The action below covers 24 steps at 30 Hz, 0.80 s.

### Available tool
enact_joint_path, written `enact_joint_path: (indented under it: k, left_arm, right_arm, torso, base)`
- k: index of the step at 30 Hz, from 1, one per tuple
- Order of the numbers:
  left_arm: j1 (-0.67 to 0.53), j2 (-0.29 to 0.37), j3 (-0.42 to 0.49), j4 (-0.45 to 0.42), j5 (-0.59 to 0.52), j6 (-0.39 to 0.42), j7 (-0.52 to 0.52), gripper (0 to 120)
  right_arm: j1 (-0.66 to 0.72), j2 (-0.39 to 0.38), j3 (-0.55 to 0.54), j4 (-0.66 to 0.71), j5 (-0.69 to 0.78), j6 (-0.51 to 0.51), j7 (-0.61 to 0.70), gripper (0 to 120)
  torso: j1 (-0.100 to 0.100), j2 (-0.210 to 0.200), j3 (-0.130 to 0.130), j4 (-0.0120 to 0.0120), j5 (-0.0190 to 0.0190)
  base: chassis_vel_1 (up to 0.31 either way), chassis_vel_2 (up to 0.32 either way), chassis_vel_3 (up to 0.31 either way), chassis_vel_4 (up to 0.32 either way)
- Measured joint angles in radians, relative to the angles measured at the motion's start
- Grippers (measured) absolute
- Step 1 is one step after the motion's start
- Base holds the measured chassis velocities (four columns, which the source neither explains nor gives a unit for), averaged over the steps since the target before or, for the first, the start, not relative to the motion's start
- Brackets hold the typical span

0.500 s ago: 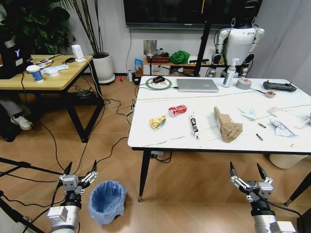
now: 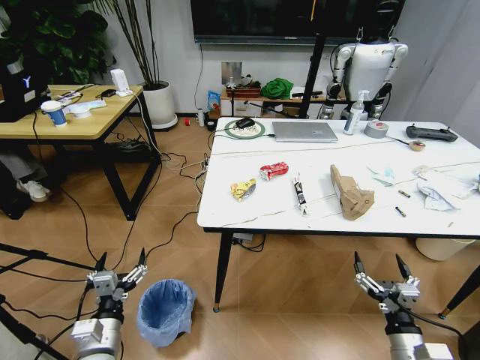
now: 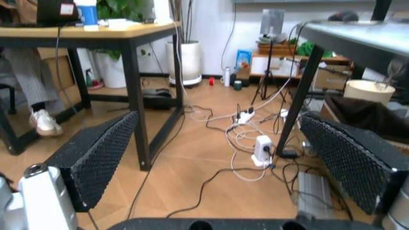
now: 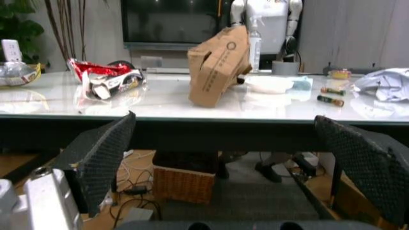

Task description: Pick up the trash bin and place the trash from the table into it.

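Head view showed the small round dark trash bin (image 2: 165, 310), lined with crinkled light-blue plastic, upright on the wooden floor at seven o'clock of the white marble-look table (image 2: 330, 169); its contents could not be told. The crumpled brown paper bag (image 2: 350, 193) lay lengthwise, twelve to six. The left gripper (image 2: 116, 276) and the right gripper (image 2: 382, 279) hovered low, fingers spread.

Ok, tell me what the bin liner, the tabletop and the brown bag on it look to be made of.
Trash bin liner: thin light-blue plastic film, going by its crinkles and soft sheen. Table top: glossy white, marble-look with grey veins; it mirrors the litter in the right wrist view, though stone or laminate can't be told. Brown bag: matte kraft paper, creased and crumpled.
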Motion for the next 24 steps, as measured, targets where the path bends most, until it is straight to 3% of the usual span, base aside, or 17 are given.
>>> enact_joint_path:
  k: [5,24]
  left_arm:
    - [-0.014,-0.025,-0.01,0.063,0.016,-0.037,0.015,100]
    - [-0.006,-0.041,-0.014,0.067,0.015,-0.047,0.027,100]
  right_arm:
    - [0.021,0.022,-0.012,-0.043,-0.008,0.01,-0.008,100]
    - [0.032,0.025,-0.016,-0.064,-0.011,0.021,-0.013,100]
  torso:
    - [-0.005,-0.011,-0.006,0.0001,0.0]
    - [-0.046,-0.102,-0.056,0.0,0.0002]
  base:
    - [0.0,0.0,0.0,0.0]
    - [0.0,0.0,0.0,0.0]
